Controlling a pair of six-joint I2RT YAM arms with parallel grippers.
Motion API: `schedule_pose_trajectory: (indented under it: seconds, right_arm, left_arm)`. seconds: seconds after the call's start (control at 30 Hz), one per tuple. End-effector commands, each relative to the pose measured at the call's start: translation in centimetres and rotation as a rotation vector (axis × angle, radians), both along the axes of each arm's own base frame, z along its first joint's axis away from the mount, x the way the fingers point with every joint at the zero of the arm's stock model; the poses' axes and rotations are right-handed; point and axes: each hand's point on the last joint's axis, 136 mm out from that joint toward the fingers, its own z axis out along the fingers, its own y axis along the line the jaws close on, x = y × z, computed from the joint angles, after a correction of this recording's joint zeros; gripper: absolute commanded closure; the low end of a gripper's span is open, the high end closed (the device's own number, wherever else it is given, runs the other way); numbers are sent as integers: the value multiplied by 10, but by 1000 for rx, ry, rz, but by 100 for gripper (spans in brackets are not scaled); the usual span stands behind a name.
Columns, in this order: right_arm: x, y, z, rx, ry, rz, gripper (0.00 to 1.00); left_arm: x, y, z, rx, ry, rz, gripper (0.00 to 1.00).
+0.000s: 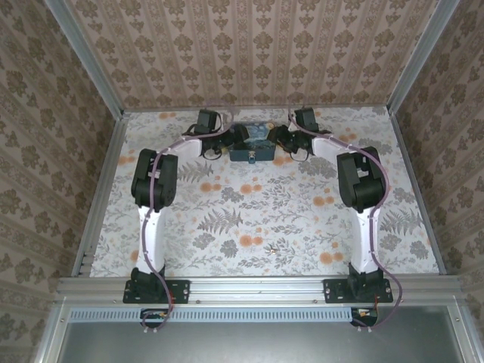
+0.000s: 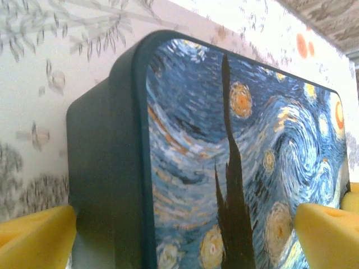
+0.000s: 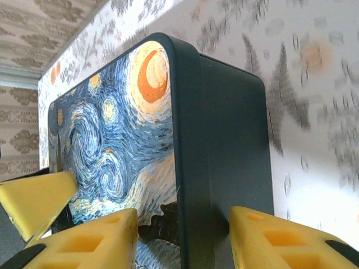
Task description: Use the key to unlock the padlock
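Meanwhile, left fingers (image 2: 33,235) and right fingers (image 3: 269,241) straddle the blue box (image 3: 224,140), spread, well apart from the key (image 1: 274,247).

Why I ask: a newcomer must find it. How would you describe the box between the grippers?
Go to the far middle of the flower-patterned table. There a dark teal rectangular box sits between the left gripper and the right gripper. Its swirling blue night-sky face, with an orange crescent, sets it apart.
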Motion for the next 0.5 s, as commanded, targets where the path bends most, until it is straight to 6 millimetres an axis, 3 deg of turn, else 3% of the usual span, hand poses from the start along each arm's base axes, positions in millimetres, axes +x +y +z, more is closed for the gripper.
schedule_pose_trajectory:
  seconds: [0.0,0.07,0.13,0.33,0.47]
  right_arm:
    - [-26,14,14,46,-34,14,53]
    - [-43,9,10,56,-31,-7,54]
    - [-60,6,6,70,-26,-17,54]
    - [-113,-8,-11,71,0,-52,53]
    - [-144,-8,-22,73,24,-55,53]
  left_arm:
    - [-30,-25,32,-38,-63,-77,0]
    - [-47,-26,30,-31,-59,-88,0]
    - [-75,-42,28,-23,-59,-129,0]
    - [-135,-50,15,24,-39,-150,0]
    - [-159,-45,5,64,-37,-127,0]
